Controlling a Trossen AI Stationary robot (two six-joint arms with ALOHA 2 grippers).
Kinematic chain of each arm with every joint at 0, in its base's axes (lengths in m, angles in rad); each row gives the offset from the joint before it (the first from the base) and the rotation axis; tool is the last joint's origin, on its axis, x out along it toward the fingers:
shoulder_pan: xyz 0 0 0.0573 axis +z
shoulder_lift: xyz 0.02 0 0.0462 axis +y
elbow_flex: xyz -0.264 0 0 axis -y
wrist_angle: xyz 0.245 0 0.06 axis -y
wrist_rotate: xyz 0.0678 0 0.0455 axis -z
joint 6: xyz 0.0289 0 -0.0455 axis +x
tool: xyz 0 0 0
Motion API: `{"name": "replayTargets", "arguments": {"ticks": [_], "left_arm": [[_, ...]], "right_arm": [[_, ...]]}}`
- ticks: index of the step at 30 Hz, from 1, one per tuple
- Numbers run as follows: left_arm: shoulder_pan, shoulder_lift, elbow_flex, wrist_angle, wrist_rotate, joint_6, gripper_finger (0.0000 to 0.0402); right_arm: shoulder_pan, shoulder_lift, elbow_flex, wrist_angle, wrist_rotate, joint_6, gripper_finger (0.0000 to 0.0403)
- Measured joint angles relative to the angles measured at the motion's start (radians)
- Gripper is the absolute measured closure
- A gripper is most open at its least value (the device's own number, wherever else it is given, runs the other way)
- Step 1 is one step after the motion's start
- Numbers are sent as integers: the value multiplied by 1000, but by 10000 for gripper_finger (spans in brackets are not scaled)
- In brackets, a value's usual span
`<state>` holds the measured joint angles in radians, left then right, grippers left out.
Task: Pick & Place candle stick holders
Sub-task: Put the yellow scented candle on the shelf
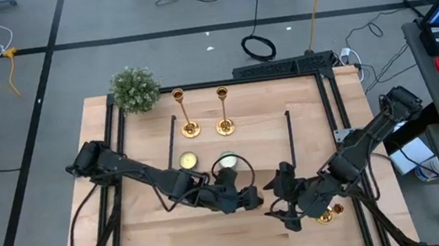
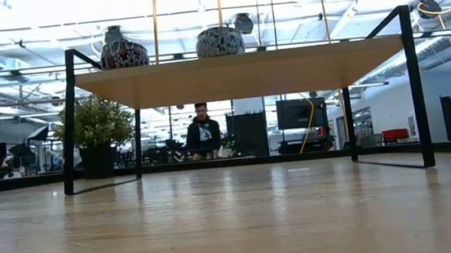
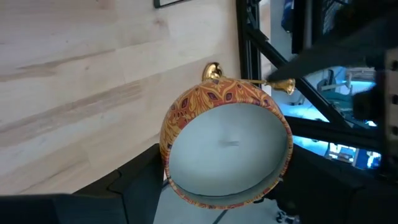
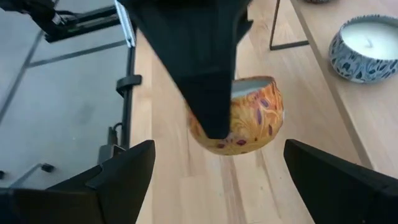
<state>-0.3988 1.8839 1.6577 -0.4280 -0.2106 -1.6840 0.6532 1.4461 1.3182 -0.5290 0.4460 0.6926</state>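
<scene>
An open-plan robotics lab: grey carpet floor [image 1: 104, 19] strewn with black cables [image 1: 259, 46], glowing monitor screens [image 2: 298, 113], a seated person [image 2: 203, 135] behind the pale wooden counter [image 2: 234, 224].

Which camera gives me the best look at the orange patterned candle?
The left wrist view: the orange candle fills the middle of it, with the pale wax face and patterned rim plain to see. The right wrist view shows only its side, partly covered. The high and low views do not show it.
</scene>
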Motion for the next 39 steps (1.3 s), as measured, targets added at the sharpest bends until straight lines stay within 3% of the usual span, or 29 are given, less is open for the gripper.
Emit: {"name": "replayTargets", "arguments": {"ticks": [39], "left_arm": [[14, 0, 0, 20, 36, 72, 117]], "right_arm": [[-61, 59, 0, 101, -5, -56, 48]]}}
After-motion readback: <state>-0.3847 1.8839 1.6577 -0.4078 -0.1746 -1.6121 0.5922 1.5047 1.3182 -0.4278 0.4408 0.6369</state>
